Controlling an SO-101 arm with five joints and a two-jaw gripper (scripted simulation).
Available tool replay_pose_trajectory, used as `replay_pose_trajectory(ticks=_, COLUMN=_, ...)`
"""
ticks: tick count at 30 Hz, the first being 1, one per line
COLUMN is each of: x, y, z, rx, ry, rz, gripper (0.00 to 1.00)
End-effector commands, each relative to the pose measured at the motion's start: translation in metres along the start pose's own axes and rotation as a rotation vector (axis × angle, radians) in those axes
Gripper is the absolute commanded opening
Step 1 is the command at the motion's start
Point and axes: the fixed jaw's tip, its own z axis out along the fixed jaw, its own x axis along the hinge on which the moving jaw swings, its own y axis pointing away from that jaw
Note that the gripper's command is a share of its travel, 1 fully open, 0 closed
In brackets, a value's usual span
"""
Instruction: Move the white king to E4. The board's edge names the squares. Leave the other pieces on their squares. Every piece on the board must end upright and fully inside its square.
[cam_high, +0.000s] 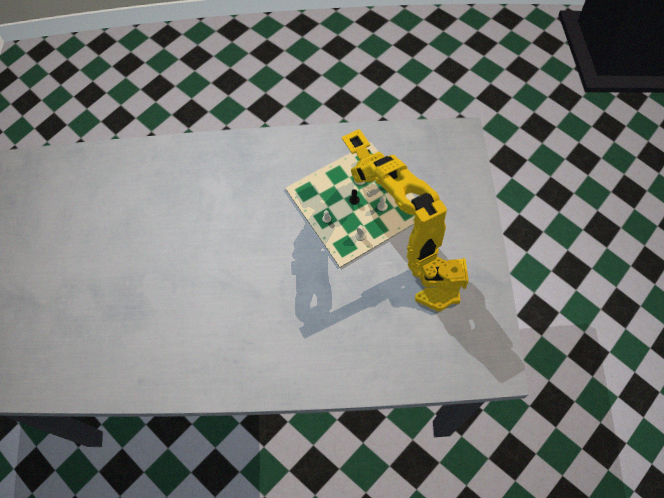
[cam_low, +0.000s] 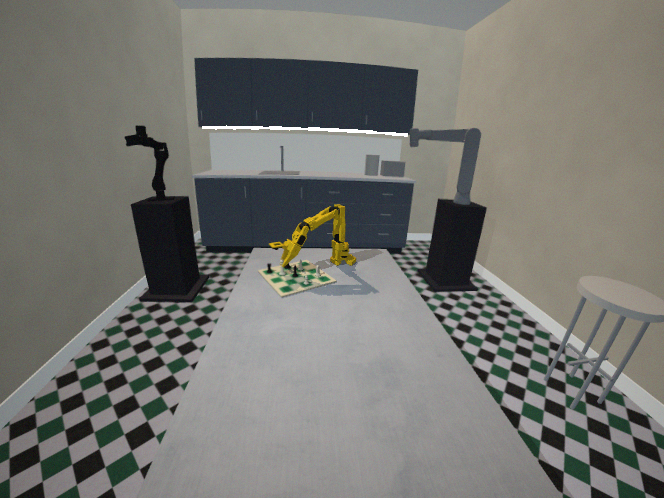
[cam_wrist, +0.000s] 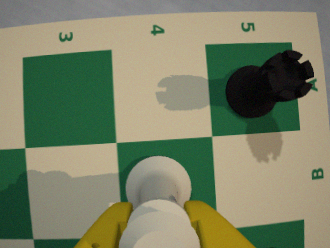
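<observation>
The white king (cam_wrist: 159, 215) stands between my yellow fingers in the wrist view, its round base over the green square in column 4, row B. My gripper (cam_wrist: 159, 208) is shut on the king's upper body. I cannot tell whether the base touches the board. A black rook (cam_wrist: 266, 86) stands upright on the green square in column 5, row A. In the top view the gripper (cam_high: 370, 187) hangs over the far part of the small chessboard (cam_high: 351, 211), with the black rook (cam_high: 353, 197) hidden under it.
Four other white pieces stand upright on the board (cam_high: 322, 214) (cam_high: 360, 233) (cam_high: 378, 200). The arm's base (cam_high: 440, 284) sits on the table beside the board. The table's far edge runs close behind the board.
</observation>
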Motion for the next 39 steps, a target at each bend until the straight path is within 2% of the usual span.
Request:
replay_pose_trajectory(ticks=1, x=0.0016, y=-0.0015, z=0.0016, rx=0.002, ry=0.014, rz=0.004, gripper=0.02)
replay_pose_trajectory(ticks=39, x=0.0005, y=-0.0020, z=-0.0002, rx=0.003, ry=0.014, rz=0.004, gripper=0.00)
